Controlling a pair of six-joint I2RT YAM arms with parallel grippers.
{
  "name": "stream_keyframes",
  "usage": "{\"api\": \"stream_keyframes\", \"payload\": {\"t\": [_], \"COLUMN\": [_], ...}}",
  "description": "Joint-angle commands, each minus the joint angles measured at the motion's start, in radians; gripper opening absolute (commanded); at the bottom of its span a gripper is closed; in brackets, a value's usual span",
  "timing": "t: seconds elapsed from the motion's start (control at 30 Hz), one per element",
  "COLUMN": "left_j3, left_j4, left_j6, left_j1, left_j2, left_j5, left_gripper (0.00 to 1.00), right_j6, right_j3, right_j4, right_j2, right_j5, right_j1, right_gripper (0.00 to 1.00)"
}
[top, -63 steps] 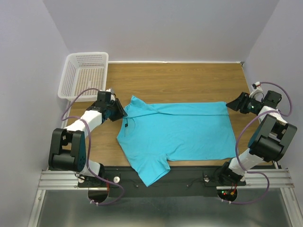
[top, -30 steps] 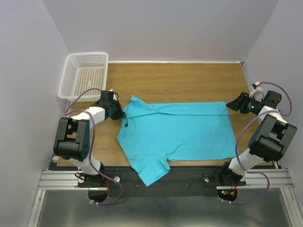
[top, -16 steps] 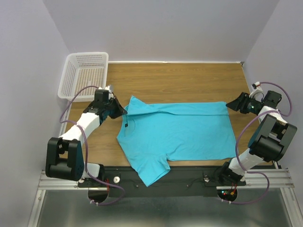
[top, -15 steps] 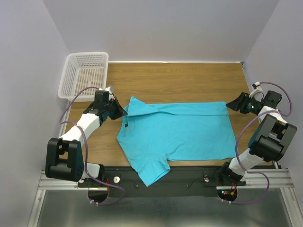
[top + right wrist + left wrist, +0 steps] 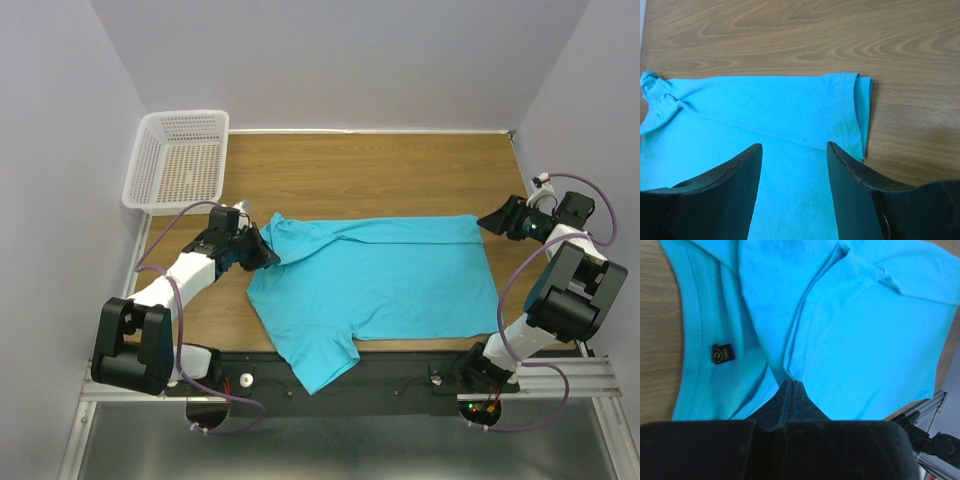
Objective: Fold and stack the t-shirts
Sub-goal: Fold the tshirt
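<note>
A wooden table holds a turquoise t-shirt spread flat at its middle, neck towards the left arm, one sleeve hanging over the near edge. A white mesh basket sits at the far left corner. The left gripper is pinched closed on a fold of the shirt by the collar. The right gripper, fingers spread apart, hovers just beside the shirt's far right hem corner. A small dark label shows inside the neck.
</note>
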State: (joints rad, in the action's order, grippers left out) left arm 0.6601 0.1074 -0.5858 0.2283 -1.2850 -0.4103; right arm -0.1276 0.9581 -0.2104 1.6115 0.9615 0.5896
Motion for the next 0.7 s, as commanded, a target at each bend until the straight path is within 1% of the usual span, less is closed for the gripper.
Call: {"api": "stream_keyframes", "payload": {"t": [0.0, 0.27, 0.67], "left_j3": [-0.024, -0.017, -0.04], "left_j4": [-0.046, -0.052, -0.043], "left_j6": [-0.032, -0.057, -0.077], "left_j1": [0.023, 0.072, 0.108], "left_j2": [0.024, 0.036, 0.073], "left_j5": [-0.021, -0.03, -0.047], "left_gripper": [0.0, 0.0, 0.0], "right_j6": [-0.012, -0.015, -0.014], "right_j3": [0.018, 0.018, 0.018], "right_j4": [0.002, 0.002, 0.003], "right_j2": [-0.009, -0.004, -0.004], "right_j5": [0.022, 0.019, 0.02], "right_j1": [0.007, 0.007, 0.007], "right_gripper": [0.6, 0.6, 0.6]}}
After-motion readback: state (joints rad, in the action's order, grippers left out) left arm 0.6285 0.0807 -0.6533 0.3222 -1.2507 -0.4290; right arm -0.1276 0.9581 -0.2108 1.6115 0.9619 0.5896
